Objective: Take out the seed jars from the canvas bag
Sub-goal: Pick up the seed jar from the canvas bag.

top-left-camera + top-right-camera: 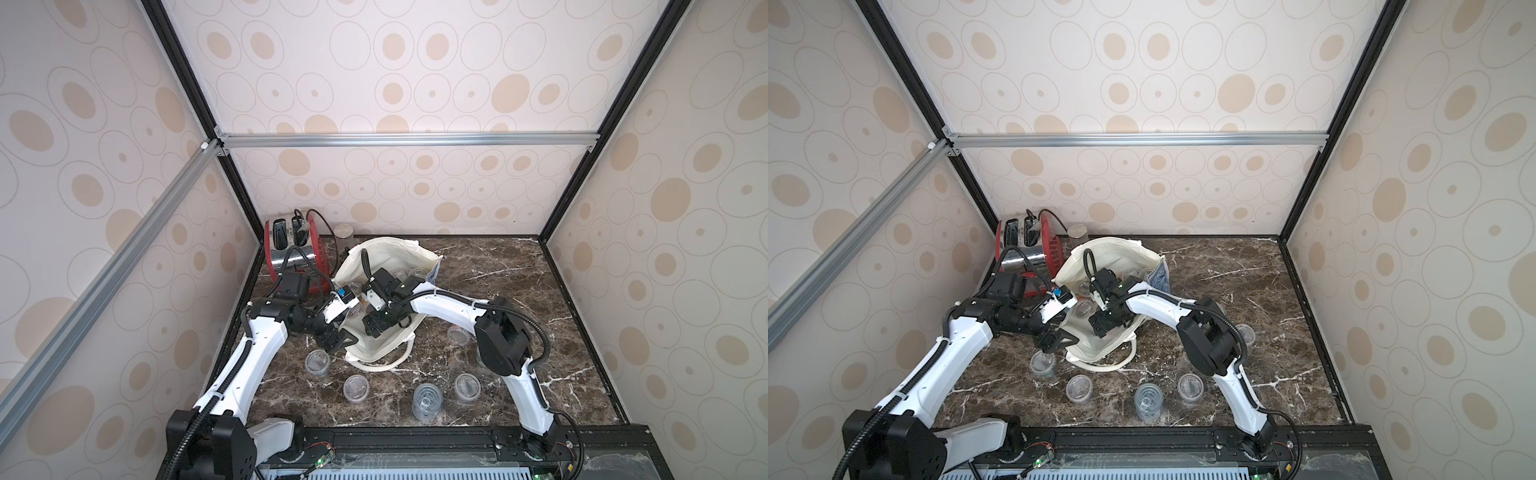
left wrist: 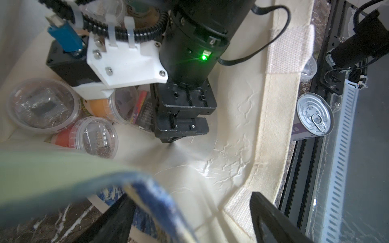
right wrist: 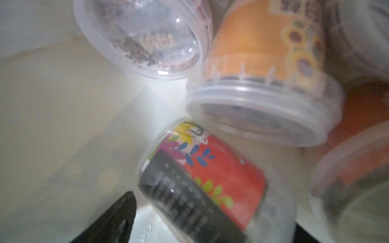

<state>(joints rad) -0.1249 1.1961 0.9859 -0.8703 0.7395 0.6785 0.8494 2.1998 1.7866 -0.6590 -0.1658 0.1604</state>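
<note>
The seed jars look light, stiff-walled and slick. I judge they will roll or squirt out of a loose pinch, so the safest hold is across the labelled body just under the lid rim, not on the lid itself. They lie tumbled on their sides inside the canvas bag, at the centre of both top views. In the right wrist view a red-labelled jar fills the lower middle, with one finger of the right gripper just beside it. That gripper is still open. The left gripper stands wide, with the bag's blue-printed rim between its fingers. The top views show the unpacked jars standing on the marble table at lower centre. Only the wrist views show labels and seeds.
</note>
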